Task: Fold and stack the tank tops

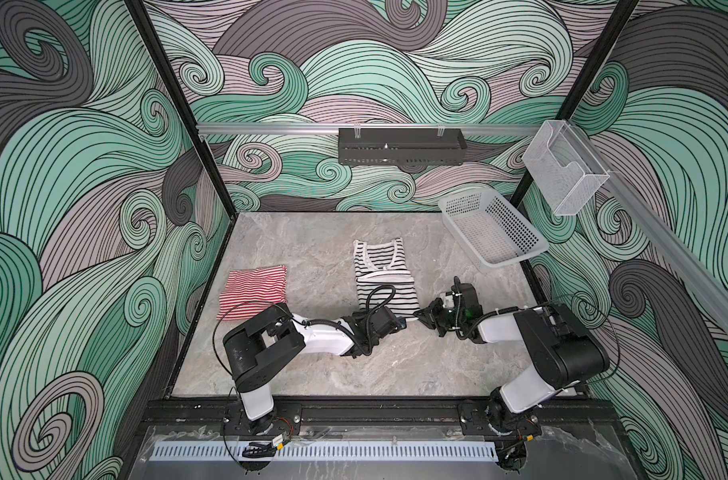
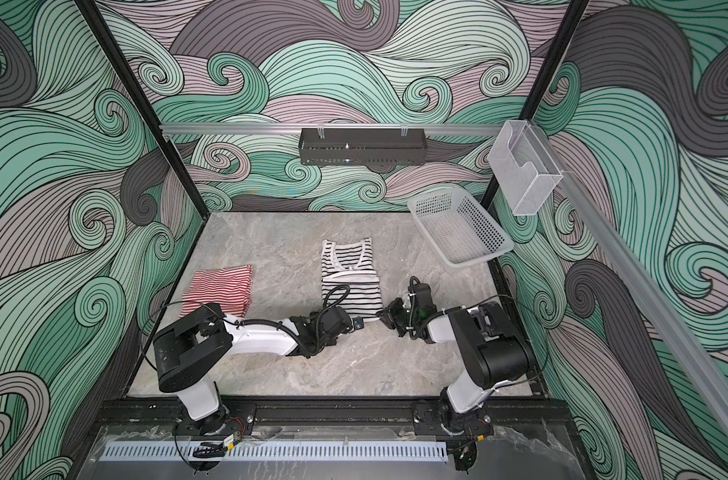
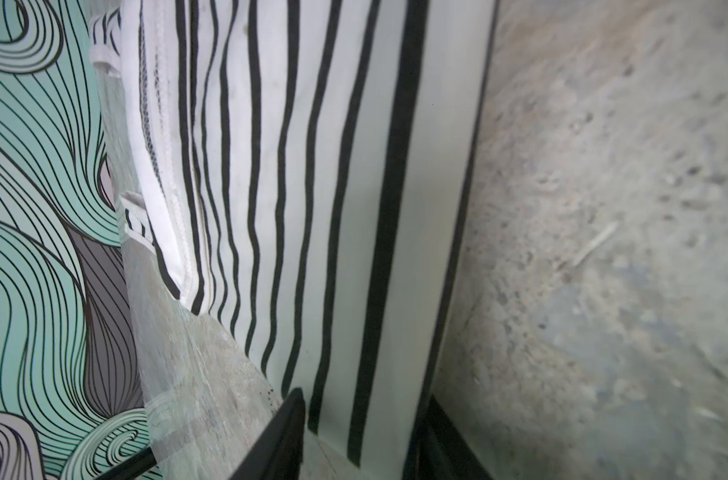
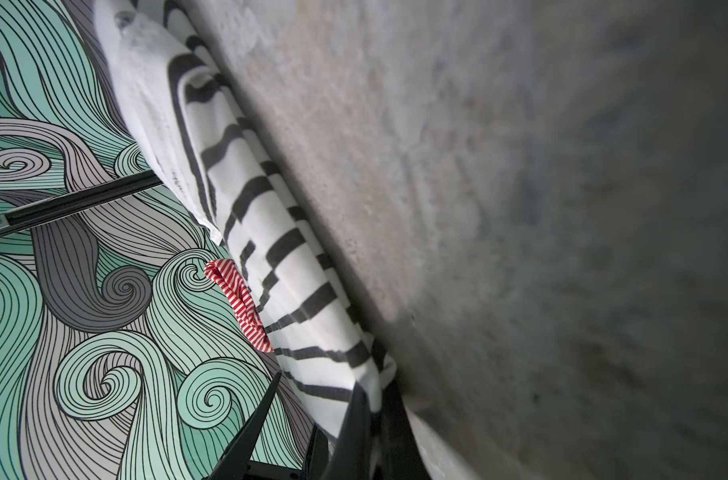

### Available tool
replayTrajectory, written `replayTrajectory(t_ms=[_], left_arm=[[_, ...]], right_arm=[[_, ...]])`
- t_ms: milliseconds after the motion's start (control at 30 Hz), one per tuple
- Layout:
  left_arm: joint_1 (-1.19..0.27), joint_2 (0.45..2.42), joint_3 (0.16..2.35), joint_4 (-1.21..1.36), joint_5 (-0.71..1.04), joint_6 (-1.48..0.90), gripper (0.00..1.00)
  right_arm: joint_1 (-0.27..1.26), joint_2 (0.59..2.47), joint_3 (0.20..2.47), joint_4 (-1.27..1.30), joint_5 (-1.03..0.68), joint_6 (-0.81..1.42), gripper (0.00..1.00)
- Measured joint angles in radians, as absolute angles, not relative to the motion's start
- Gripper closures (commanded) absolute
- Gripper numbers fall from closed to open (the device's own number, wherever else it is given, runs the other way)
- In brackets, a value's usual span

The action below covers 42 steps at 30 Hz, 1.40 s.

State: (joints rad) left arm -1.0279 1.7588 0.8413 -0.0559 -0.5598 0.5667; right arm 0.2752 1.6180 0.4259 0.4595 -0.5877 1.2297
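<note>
The white tank top with black stripes [image 1: 385,266] lies partly folded at the middle of the table, straps toward the back. The red-and-white striped tank top [image 1: 254,291] lies folded at the left. My left gripper [image 1: 400,323] is at the black-striped top's near hem. In the left wrist view its jaws [image 3: 362,440] stand apart with the hem's corner [image 3: 354,291] between them. My right gripper [image 1: 421,314] is at the near right corner of the same top. In the right wrist view it [image 4: 377,424] is shut on a bunched fold of that fabric [image 4: 296,266].
A white perforated basket [image 1: 516,259] leans at the back right corner of the marble table [image 1: 312,374]. A black shelf [image 1: 402,145] hangs on the back rail. A white wire-mesh holder [image 1: 564,166] is fixed to the right rail.
</note>
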Motion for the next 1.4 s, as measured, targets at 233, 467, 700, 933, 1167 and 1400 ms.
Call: replayTrajectory(t_ms=[233, 467, 700, 933, 1167, 1400], left_arm=[[-1.03, 1.775, 0.833, -0.064, -0.573, 0.562, 0.96], [-1.03, 1.771, 0.835, -0.072, -0.574, 0.573, 1.0], [-1.03, 1.696, 0.904, -0.303, -0.407, 0.583, 1.0], [-1.03, 1.652, 1.051, -0.593, -0.159, 0.553, 1.0], [-1.03, 1.605, 1.184, -0.852, 0.15, 0.55, 1.0], [-1.018, 1.602, 1.319, -1.023, 0.332, 0.59, 1.0]], right_arm=[[0.274, 1.618, 0.426, 0.454, -0.591, 1.229, 0.95], [0.27, 1.608, 0.434, 0.432, -0.604, 1.223, 0.95], [0.27, 1.44, 0.446, 0.262, -0.61, 1.179, 0.96], [0.269, 1.196, 0.447, 0.009, -0.608, 1.128, 0.97], [0.269, 0.912, 0.458, -0.329, -0.609, 1.096, 0.98], [0.269, 0.805, 0.59, -0.576, -0.617, 1.08, 1.0]])
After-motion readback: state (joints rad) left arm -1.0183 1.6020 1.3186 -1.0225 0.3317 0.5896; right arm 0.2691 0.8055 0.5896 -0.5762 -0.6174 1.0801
